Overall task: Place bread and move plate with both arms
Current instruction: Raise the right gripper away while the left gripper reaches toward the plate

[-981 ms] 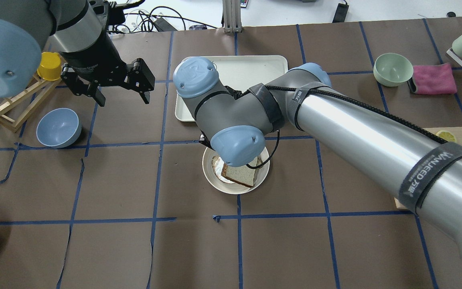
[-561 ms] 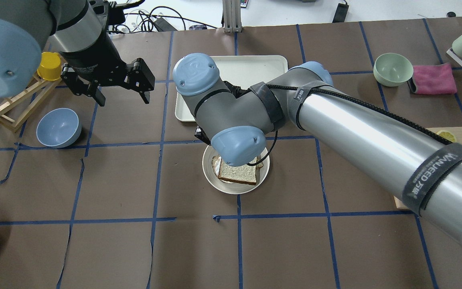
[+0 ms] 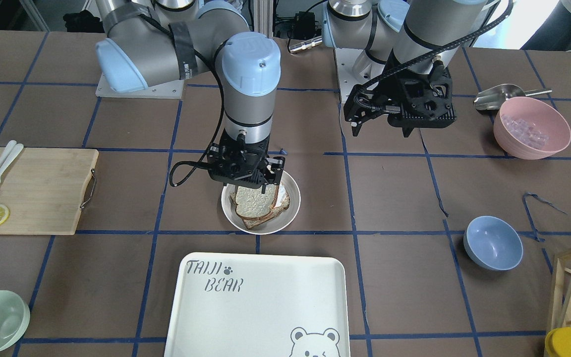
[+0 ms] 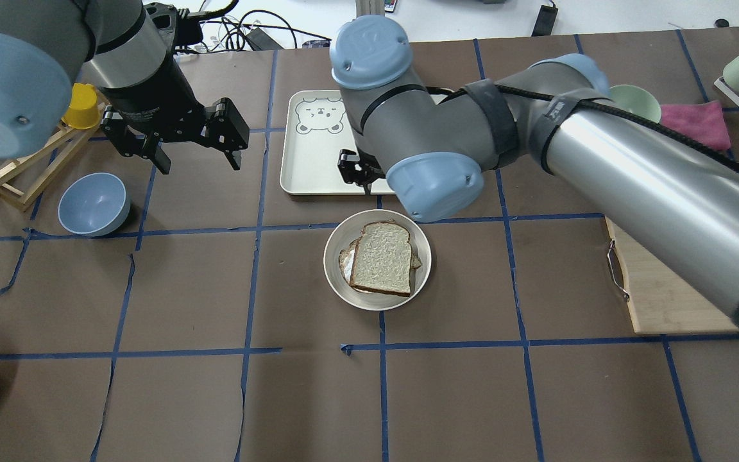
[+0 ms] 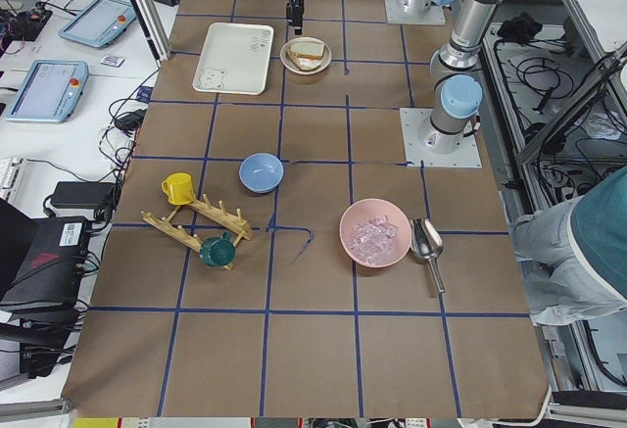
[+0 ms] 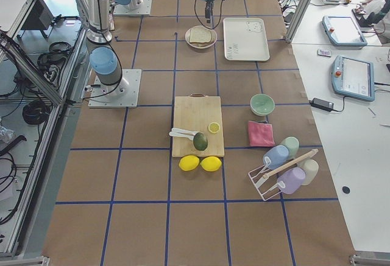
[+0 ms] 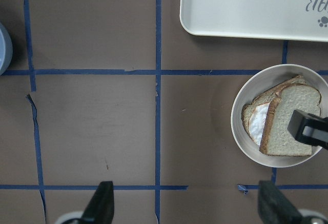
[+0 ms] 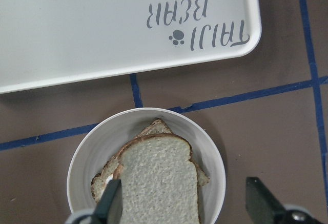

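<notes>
1. Where the plate (image 4: 377, 303) sits mid-table (image 4: 472, 385), the bread (image 4: 382, 256) lies flat on it, atop a darker slice (image 7: 264, 99) whose egg white (image 7: 256, 124) peeks out at 9 o'clock in the overhead view.
2. The right gripper (image 3: 250, 186) hangs just above the plate, clear of the bread, fingers spread wide and empty.
3. The tray (image 4: 308, 163) lies at 12 o'clock of the plate, near but apart.
4. The left gripper (image 4: 200, 160) hovers at 10 o'clock, well apart, likewise released and holding nothing.
5. A blue bowl (image 4: 93, 204) stands farther out, near 9 o'clock.
</notes>
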`<state>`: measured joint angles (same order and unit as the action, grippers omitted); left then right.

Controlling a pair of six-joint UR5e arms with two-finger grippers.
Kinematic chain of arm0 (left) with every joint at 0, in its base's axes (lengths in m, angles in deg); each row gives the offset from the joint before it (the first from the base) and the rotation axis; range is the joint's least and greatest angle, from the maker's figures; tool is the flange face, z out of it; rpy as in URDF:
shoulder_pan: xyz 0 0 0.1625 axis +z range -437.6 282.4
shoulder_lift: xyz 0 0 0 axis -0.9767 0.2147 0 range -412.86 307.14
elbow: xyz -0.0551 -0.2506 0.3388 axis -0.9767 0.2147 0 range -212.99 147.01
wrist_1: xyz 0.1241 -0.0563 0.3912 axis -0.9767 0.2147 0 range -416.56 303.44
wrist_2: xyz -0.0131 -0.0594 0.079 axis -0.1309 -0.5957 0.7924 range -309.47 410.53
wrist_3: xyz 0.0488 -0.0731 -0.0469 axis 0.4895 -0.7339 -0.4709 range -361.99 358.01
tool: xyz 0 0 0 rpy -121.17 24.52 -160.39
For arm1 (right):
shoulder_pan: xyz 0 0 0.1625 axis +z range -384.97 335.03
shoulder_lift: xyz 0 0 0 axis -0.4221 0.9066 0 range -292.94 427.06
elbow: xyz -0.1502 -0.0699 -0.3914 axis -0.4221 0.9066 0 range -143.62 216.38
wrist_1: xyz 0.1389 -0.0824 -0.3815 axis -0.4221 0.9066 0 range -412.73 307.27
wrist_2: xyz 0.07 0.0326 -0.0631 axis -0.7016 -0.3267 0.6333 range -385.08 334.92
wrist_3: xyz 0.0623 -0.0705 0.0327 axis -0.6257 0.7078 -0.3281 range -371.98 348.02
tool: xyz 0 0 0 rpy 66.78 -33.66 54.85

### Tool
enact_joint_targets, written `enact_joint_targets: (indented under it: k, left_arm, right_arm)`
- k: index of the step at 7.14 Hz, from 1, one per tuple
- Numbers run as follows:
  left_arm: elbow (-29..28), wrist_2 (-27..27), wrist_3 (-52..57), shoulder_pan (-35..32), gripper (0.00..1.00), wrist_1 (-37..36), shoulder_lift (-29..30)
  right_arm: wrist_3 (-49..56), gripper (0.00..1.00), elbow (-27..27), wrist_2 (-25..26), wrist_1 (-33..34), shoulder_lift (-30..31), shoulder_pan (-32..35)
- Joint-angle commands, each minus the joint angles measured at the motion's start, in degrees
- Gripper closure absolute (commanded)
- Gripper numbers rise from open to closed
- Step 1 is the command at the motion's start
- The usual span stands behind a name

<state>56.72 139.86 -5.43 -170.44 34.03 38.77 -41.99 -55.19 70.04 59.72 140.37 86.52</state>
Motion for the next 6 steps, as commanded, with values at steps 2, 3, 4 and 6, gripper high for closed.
enact_joint_targets:
  k: [2,3,4,6]
  left_arm:
    - [5.3,-6.4,-0.1,-0.6,0.00,-2.9,2.3]
    - [9.6,-10.9,-0.4,-0.6,0.00,-7.8,2.5]
    - [14.0,-11.5,-0.7,-0.5,0.00,-13.2,3.2]
    - [24.9,-19.0,-0.7,-0.5,0.00,-28.1,7.0]
  right_arm:
    - [13.1,0.00,2.8,-4.8,-7.7,7.0,-11.0]
    - [17.1,0.00,6.1,-4.7,-13.4,8.2,-13.6]
    - [24.3,0.00,8.4,-3.6,-15.2,8.7,-15.4]
    - [33.1,0.00,8.4,-4.9,-17.9,11.8,-17.9]
